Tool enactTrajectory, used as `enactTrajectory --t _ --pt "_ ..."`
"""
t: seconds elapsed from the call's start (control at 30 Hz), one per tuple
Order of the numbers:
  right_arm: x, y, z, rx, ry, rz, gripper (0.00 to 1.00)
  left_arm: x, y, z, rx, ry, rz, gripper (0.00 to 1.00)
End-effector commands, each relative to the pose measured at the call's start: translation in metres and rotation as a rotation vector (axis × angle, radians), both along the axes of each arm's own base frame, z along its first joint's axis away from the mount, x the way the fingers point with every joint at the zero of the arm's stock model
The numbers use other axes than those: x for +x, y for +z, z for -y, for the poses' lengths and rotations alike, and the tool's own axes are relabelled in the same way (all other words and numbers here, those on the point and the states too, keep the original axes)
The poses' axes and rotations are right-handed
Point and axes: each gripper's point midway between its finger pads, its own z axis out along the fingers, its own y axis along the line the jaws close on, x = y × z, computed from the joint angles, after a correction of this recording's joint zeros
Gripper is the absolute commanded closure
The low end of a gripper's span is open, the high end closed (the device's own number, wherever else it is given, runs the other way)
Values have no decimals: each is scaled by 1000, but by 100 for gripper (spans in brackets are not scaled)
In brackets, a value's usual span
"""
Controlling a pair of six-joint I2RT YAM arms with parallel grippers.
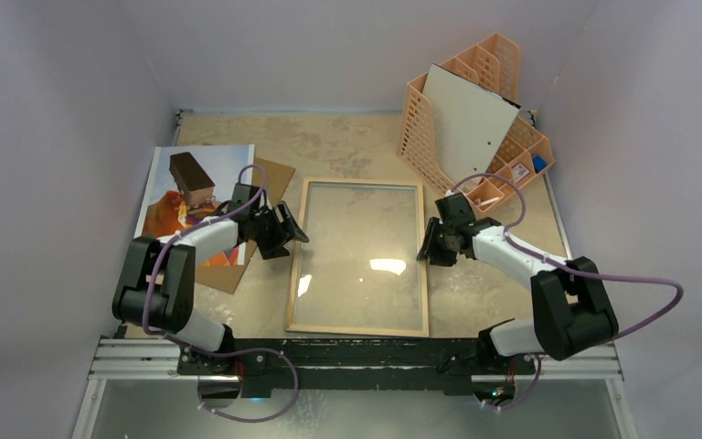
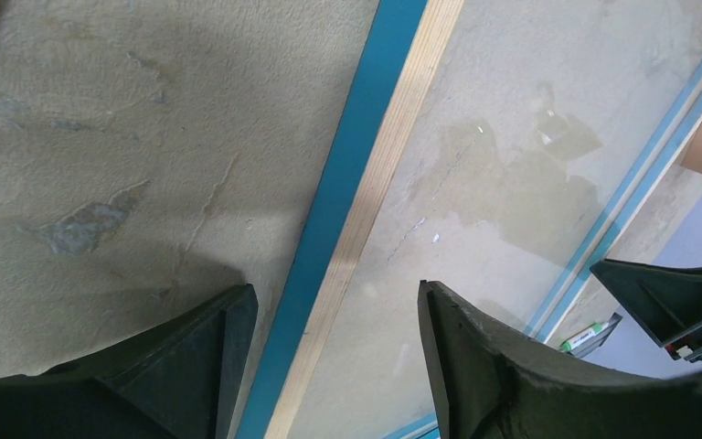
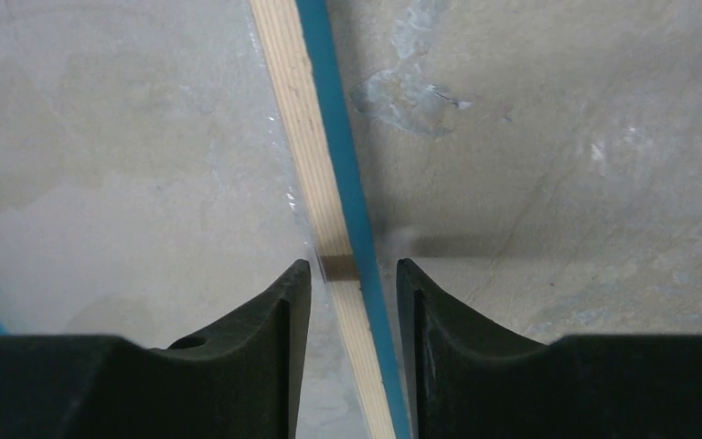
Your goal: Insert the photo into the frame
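Observation:
The frame (image 1: 358, 256) lies flat in the middle of the table, its light wood rim up and the glass pane showing the tabletop. The photo (image 1: 192, 197), a hot-air balloon print, lies at the far left, partly under my left arm. My left gripper (image 1: 291, 229) is open and empty, its jaws on either side of the frame's left rail (image 2: 366, 183); in the left wrist view (image 2: 336, 288) the gap is wide. My right gripper (image 1: 427, 245) is open, its jaws close on either side of the right rail (image 3: 306, 119), with small gaps in the right wrist view (image 3: 354, 265).
A brown hardboard backing (image 1: 272, 179) lies under the photo and sticks out beside the frame's left edge. An orange lattice organiser (image 1: 475, 110) stands at the back right with a grey-white board (image 1: 466, 123) leaning in it. Walls close in on both sides.

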Motion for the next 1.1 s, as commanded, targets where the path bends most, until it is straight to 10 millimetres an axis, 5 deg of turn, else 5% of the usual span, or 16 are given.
enactTrajectory --t 0.0,0.33,0.83,1.07 --pt "14 1 -2 -25 49 28 61 0 -12 -3 32 -27 -9 32" --pt "12 17 -60 252 251 58 64 5 -10 13 -57 -65 10 34" --pt "23 113 -103 624 435 346 50 3 -21 0 31 -47 -34 35" --pt "20 114 -102 687 442 357 48 2 -25 -4 60 -47 -47 35"
